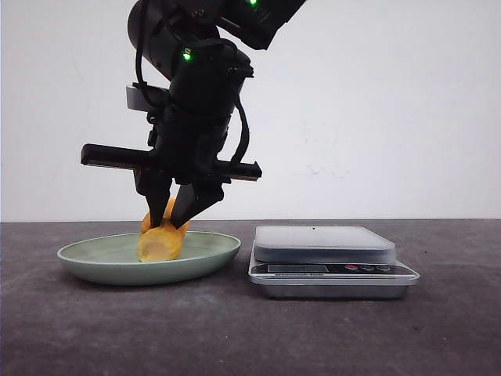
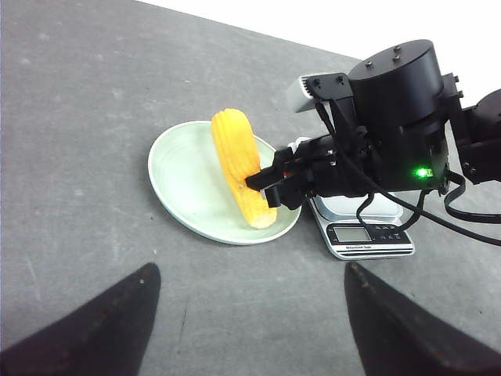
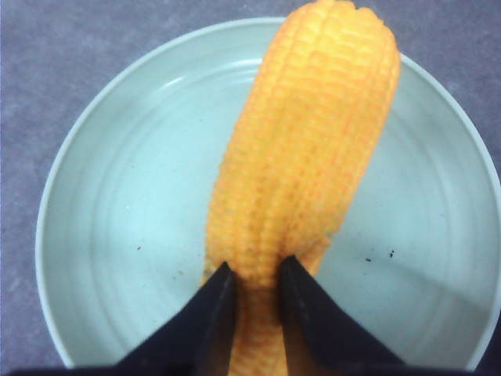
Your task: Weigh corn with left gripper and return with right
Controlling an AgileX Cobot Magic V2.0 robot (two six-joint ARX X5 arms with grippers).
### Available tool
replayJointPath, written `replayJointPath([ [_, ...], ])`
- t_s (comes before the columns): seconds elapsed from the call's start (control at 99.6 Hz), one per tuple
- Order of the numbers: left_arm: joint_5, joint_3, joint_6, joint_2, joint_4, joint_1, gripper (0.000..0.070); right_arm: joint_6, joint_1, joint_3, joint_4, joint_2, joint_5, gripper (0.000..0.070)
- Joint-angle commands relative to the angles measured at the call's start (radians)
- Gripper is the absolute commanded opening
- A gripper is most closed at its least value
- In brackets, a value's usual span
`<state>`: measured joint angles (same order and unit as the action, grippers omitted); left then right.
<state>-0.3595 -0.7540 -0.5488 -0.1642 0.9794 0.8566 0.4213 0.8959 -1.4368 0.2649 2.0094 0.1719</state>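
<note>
The yellow-orange corn (image 1: 160, 243) is over the green plate (image 1: 94, 258), tilted, its lower end at the plate's surface. My right gripper (image 1: 174, 219) reaches down from above and is shut on the corn toward its lower end. In the right wrist view both fingers pinch the corn (image 3: 305, 141) at the gripper (image 3: 254, 270), above the plate (image 3: 117, 196). The left wrist view shows the corn (image 2: 239, 168), the plate (image 2: 184, 180) and the right gripper (image 2: 266, 188) from a distance. My left gripper (image 2: 250, 329) is open and empty, well back from the plate, over bare table.
A silver kitchen scale (image 1: 325, 243) with a grey platform stands just right of the plate, its platform bare; it also shows in the left wrist view (image 2: 368, 235). The table is dark grey, with a white wall behind.
</note>
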Motion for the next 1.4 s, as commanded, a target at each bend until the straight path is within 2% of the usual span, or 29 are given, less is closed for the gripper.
replayJointPath([
  [0.0,0.002,-0.011,0.01,0.0,-0.007,0.007,0.0424,0.014,0.01,-0.016,-0.017,0.026,0.002,0.0068],
  [0.08,0.002,-0.011,0.01,0.0,-0.007,0.006,0.0424,0.019,0.01,-0.016,-0.026,0.026,0.002,0.028],
  [0.151,0.002,-0.011,0.01,0.0,-0.006,0.007,0.0424,0.021,0.01,-0.016,-0.029,0.026,0.002,0.0364],
  [0.492,0.002,-0.011,0.01,0.0,-0.008,0.006,0.0424,0.001,0.002,-0.041,-0.039,-0.011,0.023,0.0364],
  [0.683,0.002,-0.011,0.01,0.0,-0.009,0.006,0.0424,-0.129,-0.006,-0.127,0.029,-0.142,0.055,0.0364],
  [0.934,0.002,-0.011,0.01,0.0,-0.017,0.007,0.0424,-0.3,-0.006,-0.194,0.166,-0.41,0.178,0.0364],
  [1.024,0.002,-0.011,0.01,0.0,-0.018,0.007,0.0424,-0.317,-0.015,-0.194,0.245,-0.51,0.213,0.0364],
  [1.275,0.002,-0.011,0.009,0.0,-0.021,0.007,0.0424,-0.337,-0.023,-0.194,0.593,-0.738,0.36,0.0364],
  [1.385,0.002,-0.011,0.01,0.0,-0.028,0.007,0.0424,-0.335,-0.022,-0.194,0.711,-0.83,0.401,0.0364],
])
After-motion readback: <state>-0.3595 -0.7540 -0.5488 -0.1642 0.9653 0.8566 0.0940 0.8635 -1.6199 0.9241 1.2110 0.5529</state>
